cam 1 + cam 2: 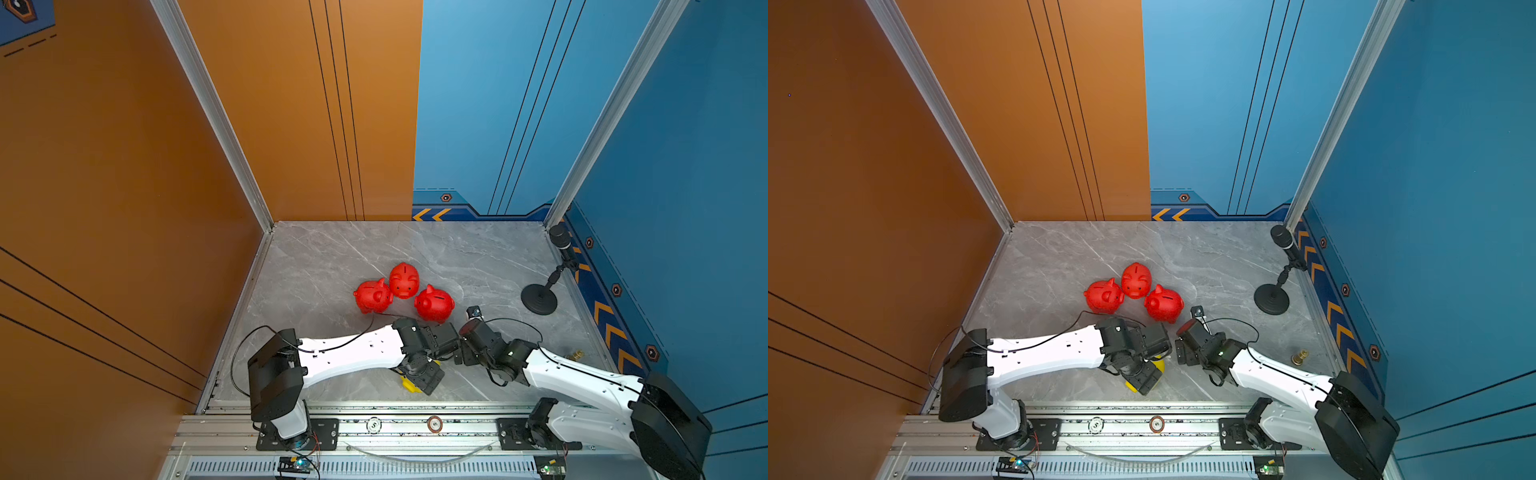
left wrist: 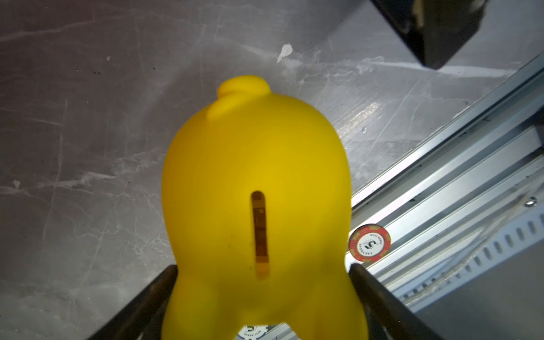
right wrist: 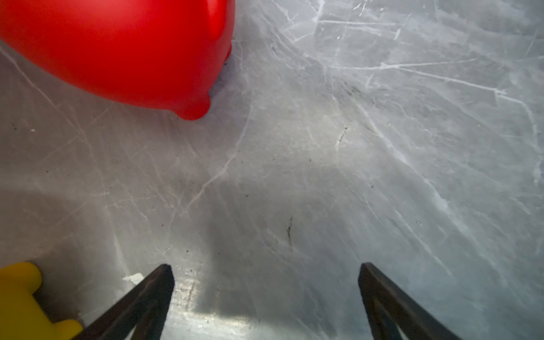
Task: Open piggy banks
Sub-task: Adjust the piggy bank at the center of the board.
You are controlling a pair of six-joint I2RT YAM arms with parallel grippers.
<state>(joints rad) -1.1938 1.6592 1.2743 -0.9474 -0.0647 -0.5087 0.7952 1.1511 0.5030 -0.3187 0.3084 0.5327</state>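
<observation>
Three red piggy banks (image 1: 372, 296) (image 1: 404, 280) (image 1: 434, 304) stand huddled mid-table, seen in both top views (image 1: 1136, 280). The yellow piggy bank (image 2: 256, 176) is near the table's front edge, its coin slot facing the left wrist camera. My left gripper (image 2: 263, 266) is closing on it, with a dark finger (image 2: 164, 282) at each flank. In the top views the left wrist hides most of that yellow piggy bank (image 1: 409, 384). My right gripper (image 3: 265, 265) stands open over bare table with nothing between its fingers. A red piggy bank (image 3: 117, 44) lies ahead of it and the yellow piggy bank (image 3: 17, 297) beside it.
A black microphone on a round stand (image 1: 540, 297) is at the right edge. A small brass object (image 1: 575, 354) lies by the right arm. Two poker chips (image 1: 434, 424) (image 1: 373, 424) rest on the aluminium front rail (image 2: 441, 164). Walls enclose three sides.
</observation>
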